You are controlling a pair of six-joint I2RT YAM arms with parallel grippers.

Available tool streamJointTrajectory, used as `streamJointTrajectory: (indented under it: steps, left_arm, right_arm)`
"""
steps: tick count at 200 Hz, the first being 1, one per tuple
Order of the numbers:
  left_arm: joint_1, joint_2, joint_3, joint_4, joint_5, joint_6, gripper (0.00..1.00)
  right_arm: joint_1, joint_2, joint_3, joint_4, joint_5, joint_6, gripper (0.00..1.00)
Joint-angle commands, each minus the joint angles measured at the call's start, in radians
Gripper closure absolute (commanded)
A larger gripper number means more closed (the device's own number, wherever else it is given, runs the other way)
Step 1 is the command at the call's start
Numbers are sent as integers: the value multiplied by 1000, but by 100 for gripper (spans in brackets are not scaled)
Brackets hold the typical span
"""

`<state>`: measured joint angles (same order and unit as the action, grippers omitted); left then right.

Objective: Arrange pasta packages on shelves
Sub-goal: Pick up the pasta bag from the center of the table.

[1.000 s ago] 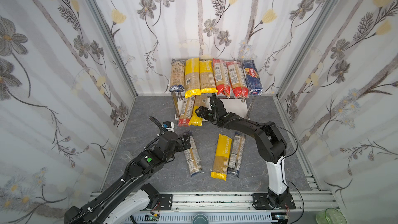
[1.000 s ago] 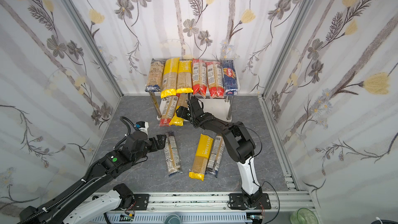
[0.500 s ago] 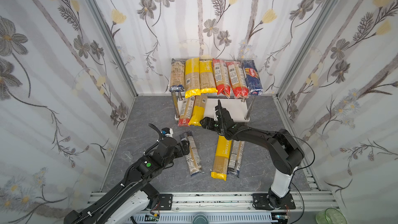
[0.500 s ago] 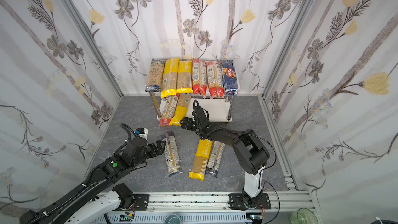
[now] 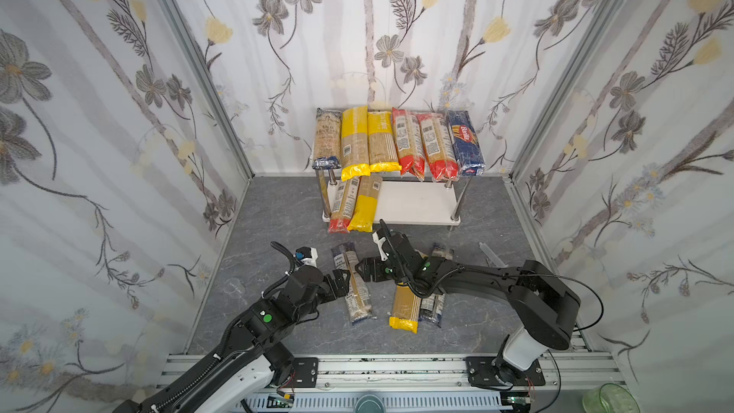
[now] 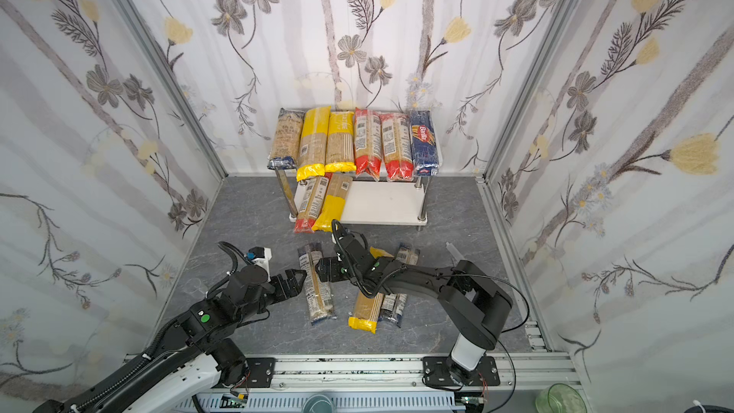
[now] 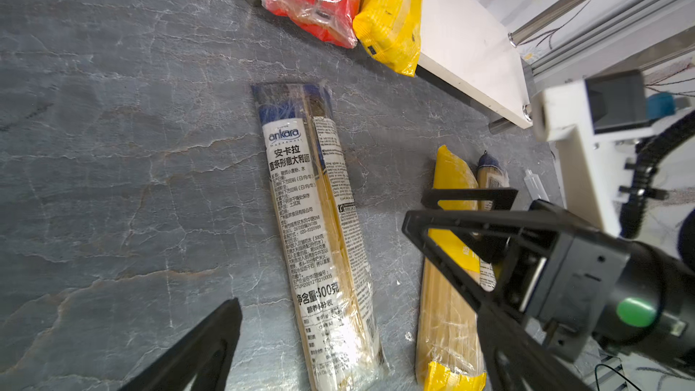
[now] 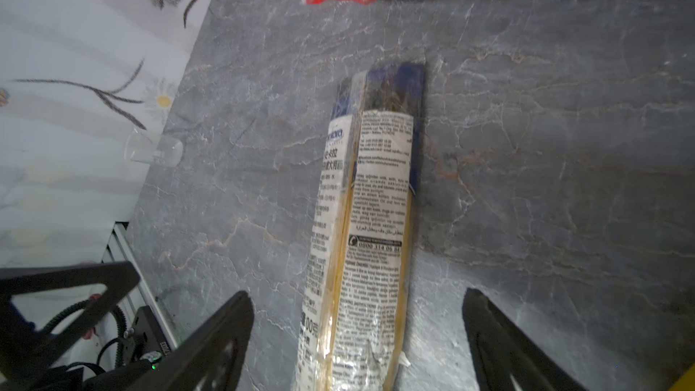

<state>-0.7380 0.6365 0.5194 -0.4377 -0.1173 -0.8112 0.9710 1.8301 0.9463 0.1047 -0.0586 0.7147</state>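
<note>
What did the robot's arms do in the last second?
The right gripper drew back from the white lower shelf board and swung down over the clear, dark-blue-ended spaghetti bag, opposite the left gripper. Both stay open, holding nothing. All the pasta bags lie where they were.

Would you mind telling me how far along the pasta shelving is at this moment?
Done: six packs lie up top, two packs on the lower board, overhanging its front. In hand: nothing; the left gripper and right gripper, jaws open, sit at the Ankara-labelled pack on the floor. Left: that pack, the yellow-ended pack and the dark-ended pack beside it.
</note>
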Motion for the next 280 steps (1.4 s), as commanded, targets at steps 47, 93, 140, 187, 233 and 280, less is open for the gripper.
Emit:
streamJointTrajectory:
  steps: [47, 93, 140, 187, 233, 280]
  left_arm:
    - [0, 52, 143, -118, -1, 63, 0]
    - [0, 33, 185, -176, -27, 67, 0]
    - [10, 32, 217, -221, -53, 75, 0]
    - [19, 15, 237, -237, -65, 80, 0]
    - [29, 20, 250, -243, -73, 90, 0]
    - [38, 24, 250, -247, -77, 95, 0]
  right_arm:
    - [113, 31, -30, 29, 65, 44, 12]
    - [161, 109, 32, -36, 123, 44, 12]
    - [181, 194, 104, -104, 183, 31, 12]
    - [188, 256, 162, -218, 286, 19, 13]
    - [189, 290, 159, -223, 264, 12, 41]
    - [180, 259, 107, -152, 181, 3, 76]
